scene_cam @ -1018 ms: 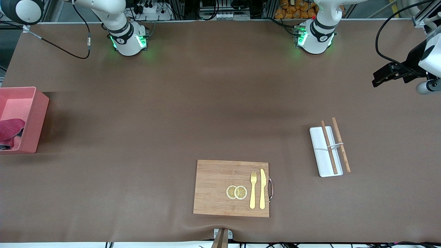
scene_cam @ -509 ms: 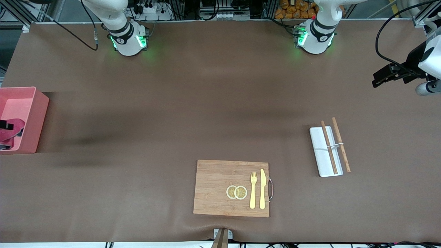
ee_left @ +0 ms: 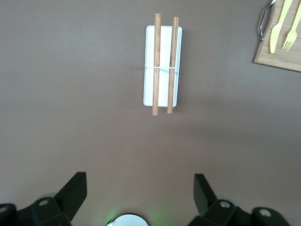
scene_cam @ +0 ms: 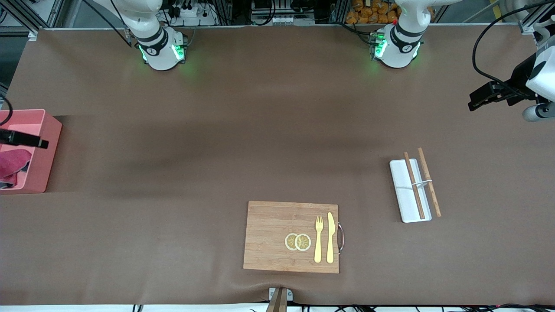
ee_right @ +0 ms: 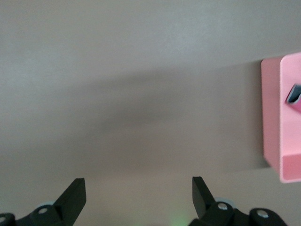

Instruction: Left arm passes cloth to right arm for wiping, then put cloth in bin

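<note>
Right gripper: you see its 2 fingers spread wide with nothing between them, above bare table just beside the bin; in the front view only a dark tip of it shows over the bin's rim.

Left gripper: its 2 fingers are spread apart and hold nothing. It hangs over the table at the left arm's end, and this arm waits.

Cloth: you find it lying inside the bin, crumpled, free of both grippers.

Bin: pink box at the right arm's end of the table.

White tray: toward the left arm's end, with 2 wooden sticks laid lengthwise, 1 on it and 1 along its edge.

Wooden board: nearest the front camera, carrying 2 round slices, 1 yellow fork and 1 yellow knife; a metal handle sits on its edge toward the tray.
</note>
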Motion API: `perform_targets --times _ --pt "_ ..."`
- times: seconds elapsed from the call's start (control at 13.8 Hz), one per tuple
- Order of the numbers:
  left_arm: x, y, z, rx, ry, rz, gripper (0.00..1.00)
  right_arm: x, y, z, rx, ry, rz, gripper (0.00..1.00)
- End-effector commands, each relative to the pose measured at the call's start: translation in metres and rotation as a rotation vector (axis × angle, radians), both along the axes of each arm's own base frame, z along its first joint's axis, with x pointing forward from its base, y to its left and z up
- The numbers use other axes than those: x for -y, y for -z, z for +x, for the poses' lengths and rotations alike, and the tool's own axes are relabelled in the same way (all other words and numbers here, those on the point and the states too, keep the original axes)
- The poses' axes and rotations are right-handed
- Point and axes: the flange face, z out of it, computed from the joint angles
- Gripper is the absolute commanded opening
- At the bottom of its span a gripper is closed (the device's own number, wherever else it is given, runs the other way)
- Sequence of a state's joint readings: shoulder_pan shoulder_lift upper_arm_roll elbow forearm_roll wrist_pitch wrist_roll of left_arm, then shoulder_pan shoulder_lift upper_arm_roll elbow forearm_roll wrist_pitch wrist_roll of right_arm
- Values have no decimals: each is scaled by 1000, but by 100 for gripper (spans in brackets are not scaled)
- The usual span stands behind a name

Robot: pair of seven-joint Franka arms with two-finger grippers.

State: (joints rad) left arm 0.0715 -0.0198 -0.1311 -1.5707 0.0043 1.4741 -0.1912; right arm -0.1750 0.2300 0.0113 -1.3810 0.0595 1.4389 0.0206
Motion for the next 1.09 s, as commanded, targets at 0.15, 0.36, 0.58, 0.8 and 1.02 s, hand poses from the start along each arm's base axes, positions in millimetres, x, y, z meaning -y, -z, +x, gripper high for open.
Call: perform_targets --times 0.15,0.36,0.58,0.8,1.02 --pt "-3 -2 1 13 15 6 100 -77 -11 -51 95 15 -39 100" --pt "-4 -2 1 14 13 6 100 -98 -12 -60 104 51 -50 100" --pt "-2 -6 2 26 19 5 100 -93 -15 -56 128 60 -56 100" --pt "-1 -22 2 58 21 4 100 -92 -15 -51 145 61 -62 100" --pt "4 -27 1 69 32 3 100 -89 -22 -46 176 64 -65 100"
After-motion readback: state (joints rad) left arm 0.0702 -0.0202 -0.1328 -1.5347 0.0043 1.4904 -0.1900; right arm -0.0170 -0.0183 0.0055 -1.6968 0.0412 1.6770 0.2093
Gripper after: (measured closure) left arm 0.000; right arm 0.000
